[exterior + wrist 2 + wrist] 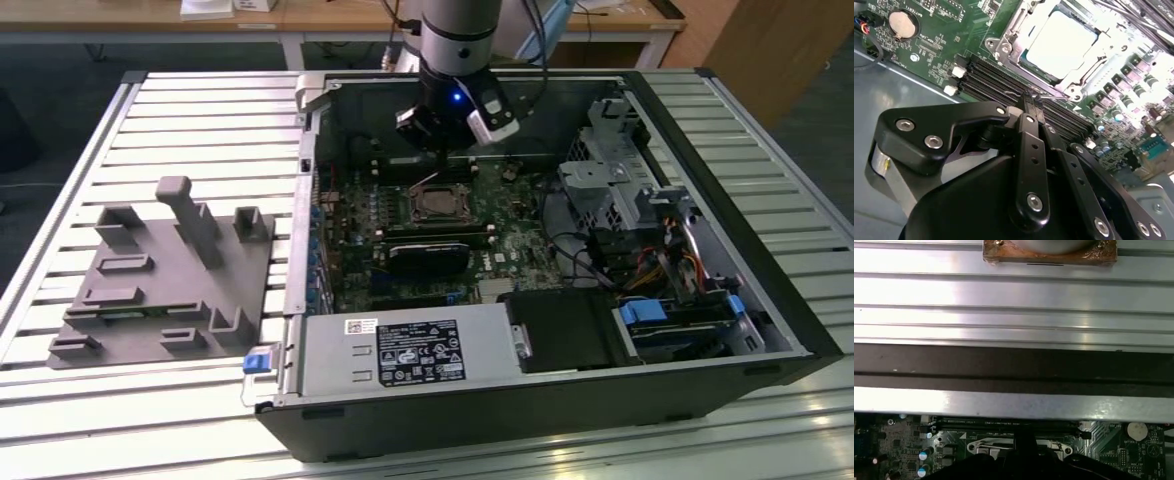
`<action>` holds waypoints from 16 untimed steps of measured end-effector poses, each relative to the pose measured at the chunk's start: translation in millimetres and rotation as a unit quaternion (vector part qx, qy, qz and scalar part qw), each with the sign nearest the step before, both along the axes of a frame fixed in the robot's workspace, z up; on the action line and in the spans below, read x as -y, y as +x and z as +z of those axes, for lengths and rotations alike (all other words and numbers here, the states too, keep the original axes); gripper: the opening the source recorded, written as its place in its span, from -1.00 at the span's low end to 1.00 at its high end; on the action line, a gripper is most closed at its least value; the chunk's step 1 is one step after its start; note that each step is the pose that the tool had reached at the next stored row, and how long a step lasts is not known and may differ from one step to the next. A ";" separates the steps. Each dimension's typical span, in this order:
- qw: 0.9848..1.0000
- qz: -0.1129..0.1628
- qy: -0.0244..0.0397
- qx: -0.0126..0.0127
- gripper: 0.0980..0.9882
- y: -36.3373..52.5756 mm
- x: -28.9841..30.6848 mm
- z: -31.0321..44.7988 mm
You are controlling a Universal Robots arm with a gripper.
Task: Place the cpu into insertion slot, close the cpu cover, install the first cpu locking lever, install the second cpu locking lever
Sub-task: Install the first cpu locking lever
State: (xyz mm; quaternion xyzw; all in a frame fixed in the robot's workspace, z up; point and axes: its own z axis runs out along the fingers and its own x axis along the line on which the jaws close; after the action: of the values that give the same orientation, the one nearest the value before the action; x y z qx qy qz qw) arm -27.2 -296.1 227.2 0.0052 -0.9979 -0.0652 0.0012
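Silver slats make up the table (200, 110), and desks stand behind it. At 9 o'clock from the computer case (787, 310) sits a grey block (160, 275) with pegs and slots. The case is open on top.

Near the middle of its green board is the insertion slot (437, 208). In the exterior view the gripper (441, 150) hangs just at 12 o'clock from the slot.

In the second wrist view the cpu (1061, 42) lies flat in the slot, and its silver top shows. The cpu cover (1006, 47) is down around it. The black fingers (1026, 135) are pressed together. Their tips are right by a thin wire lever (1016, 93) at the edge of the cover, beside the long black memory slots (989, 82). I cannot tell if they pinch it.

At 3 o'clock from the slot stand a metal drive cage (601, 185) and some cables (654, 265).
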 end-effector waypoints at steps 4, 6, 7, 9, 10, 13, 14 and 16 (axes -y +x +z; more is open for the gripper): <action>1.000 0.000 0.000 0.000 -0.98 3.1 -0.6 -3.4; 1.000 0.000 0.000 0.000 -0.98 4.4 -0.9 -5.4; 1.000 0.000 0.000 0.000 -0.98 4.9 -1.1 -6.5; 1.000 0.000 0.000 0.000 -0.98 6.2 -1.4 -8.8; 1.000 0.000 0.000 -0.001 -0.98 6.7 -1.5 -9.9; 1.000 0.000 0.000 -0.001 -0.98 8.3 -1.7 -13.9; 1.000 0.000 0.000 -0.002 -0.98 8.9 -1.7 -15.4; 1.000 0.000 0.000 -0.002 -0.98 10.2 -1.9 -17.9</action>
State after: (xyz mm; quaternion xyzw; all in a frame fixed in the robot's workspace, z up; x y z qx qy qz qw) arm -17.0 -294.2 209.3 0.0050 -0.9979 -0.0652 0.0033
